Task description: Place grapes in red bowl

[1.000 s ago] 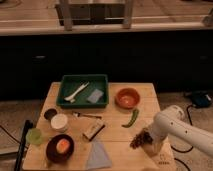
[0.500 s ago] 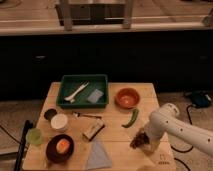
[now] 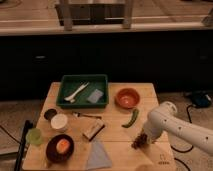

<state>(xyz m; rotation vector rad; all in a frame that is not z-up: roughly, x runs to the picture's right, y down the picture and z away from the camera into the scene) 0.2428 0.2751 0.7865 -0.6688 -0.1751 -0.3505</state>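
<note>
1 grapes (image 3: 138,142): dark bumpy cluster, front-R part of table (image 3: 117,136) as seen in camera view. Sits right at tip of gripper (image 3: 143,136), on its lower-L side; touching or not, can't tell. Just below chili, well apart from red bowl.
1 gripper: end of white arm (image 3: 175,126) reaching in from R, low over table. Grip state: can't tell.
1 red bowl (image 3: 127,98): upright, back-R of table, just R of tray.
1 chili (image 3: 132,118): green, curved, btwn red bowl & grapes.
1 tray (image 3: 83,77): green, back-centre; holds white bone-shaped item (image 3: 76,92) + grey-blue sponge (image 3: 95,95).
1 brown bowl (image 3: 48,150): orange contents, front-L.
1 green cup (image 3: 34,136): L edge.
1 grey cloth (image 3: 97,155): front-centre.
</note>
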